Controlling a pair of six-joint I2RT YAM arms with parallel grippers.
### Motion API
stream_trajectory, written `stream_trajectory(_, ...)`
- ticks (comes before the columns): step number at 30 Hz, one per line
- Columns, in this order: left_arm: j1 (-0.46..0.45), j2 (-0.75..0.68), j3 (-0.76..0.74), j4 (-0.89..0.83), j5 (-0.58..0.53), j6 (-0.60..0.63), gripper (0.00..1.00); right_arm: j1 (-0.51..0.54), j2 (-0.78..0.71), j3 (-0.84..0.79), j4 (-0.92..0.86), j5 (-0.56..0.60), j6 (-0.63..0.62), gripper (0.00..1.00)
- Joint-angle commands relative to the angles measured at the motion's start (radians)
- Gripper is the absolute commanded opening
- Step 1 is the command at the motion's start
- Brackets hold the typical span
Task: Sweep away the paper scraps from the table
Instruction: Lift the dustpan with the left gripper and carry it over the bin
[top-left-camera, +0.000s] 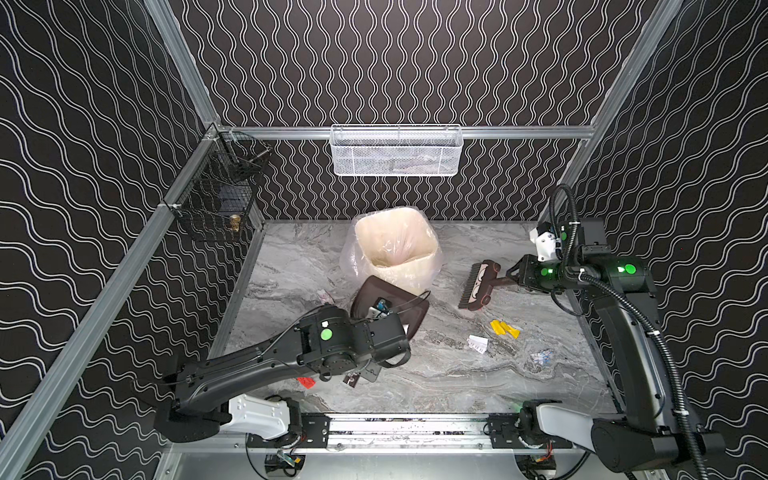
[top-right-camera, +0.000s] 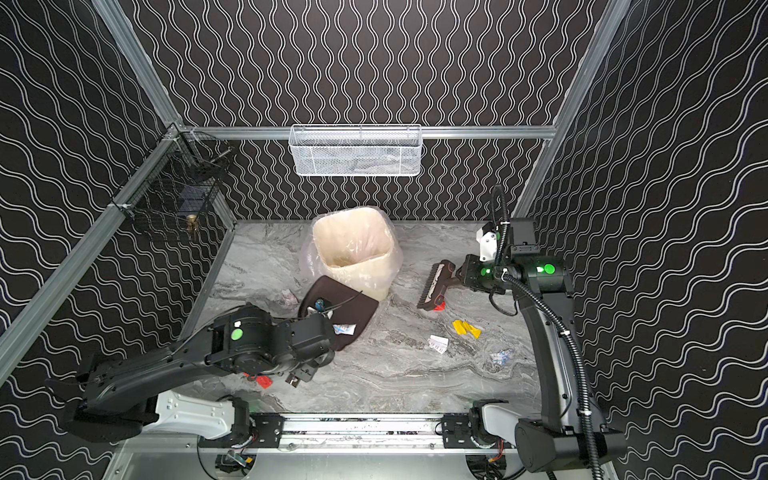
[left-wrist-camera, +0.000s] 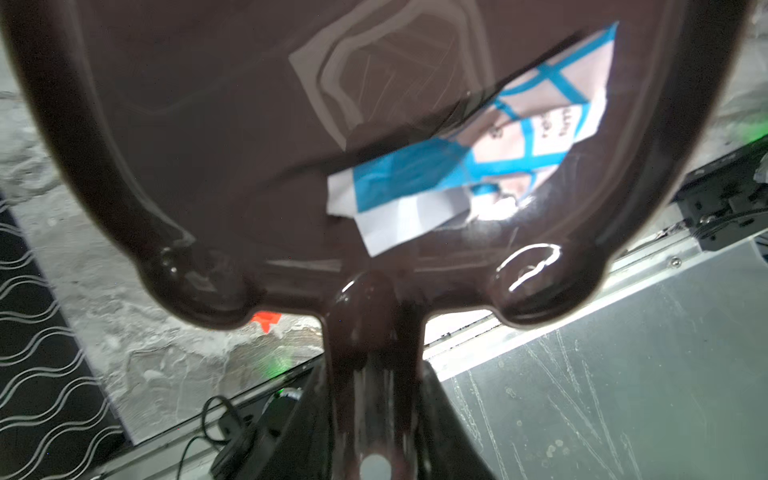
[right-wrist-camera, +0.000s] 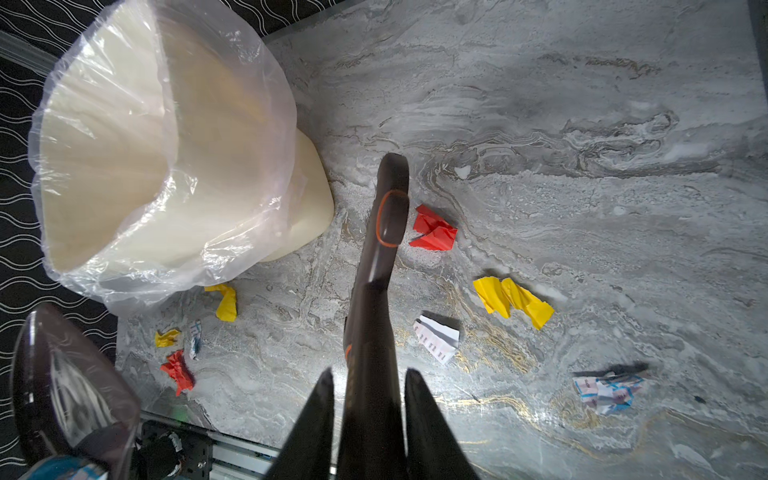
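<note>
My left gripper (left-wrist-camera: 374, 365) is shut on the handle of a dark brown dustpan (top-left-camera: 390, 297). The pan is tilted, its mouth close to the bin. Inside it lies a white scrap with blue marks (left-wrist-camera: 478, 166). My right gripper (right-wrist-camera: 370, 370) is shut on the handle of a brown brush (top-left-camera: 478, 286) held over the right of the table (top-left-camera: 415, 374). Several paper scraps lie on the marble: red (right-wrist-camera: 434, 230) beside the brush head, yellow (top-left-camera: 504, 328), white printed (top-left-camera: 478, 344), blue-and-white (top-left-camera: 540, 357). Red (top-left-camera: 306, 381) shows under the left arm.
A cream waste bin (top-left-camera: 395, 245) with a clear liner stands at the back middle. More small scraps, yellow (right-wrist-camera: 226, 301) and red (right-wrist-camera: 178, 372), lie at its foot. A white mesh basket (top-left-camera: 395, 151) and a black wire basket (top-left-camera: 220, 195) hang on the rails.
</note>
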Motion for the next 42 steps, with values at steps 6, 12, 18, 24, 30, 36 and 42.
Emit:
stream_trajectory(6, 0.104, -0.036, 0.134, -0.167, 0.024, -0.031, 0.0, -0.025, 0.025, 0.046, 0.024, -0.056, -0.036, 0.0)
stream_trajectory(12, 0.301, -0.02, 0.211, -0.166, 0.098, 0.069, 0.0, -0.032, 0.036, 0.055, 0.03, -0.074, -0.033, 0.0)
stream_trajectory(18, 0.492, 0.069, 0.311, -0.165, 0.134, 0.196, 0.0, -0.033, 0.04, 0.06, 0.035, -0.079, -0.028, 0.0)
stream_trajectory(24, 0.681, 0.164, 0.378, -0.122, 0.166, 0.339, 0.0, -0.035, 0.038, 0.061, 0.035, -0.087, -0.025, 0.0)
stream_trajectory(30, 0.775, 0.266, 0.457, -0.116, 0.155, 0.445, 0.0, -0.035, 0.047, 0.077, 0.024, -0.09, -0.028, 0.0)
stream_trajectory(36, 0.787, 0.38, 0.559, -0.164, 0.08, 0.504, 0.0, -0.036, 0.049, 0.076, 0.021, -0.094, -0.033, 0.0)
stream_trajectory(42, 0.788, 0.447, 0.645, -0.166, 0.068, 0.554, 0.0, -0.034, 0.047, 0.061, 0.02, -0.104, -0.033, 0.0)
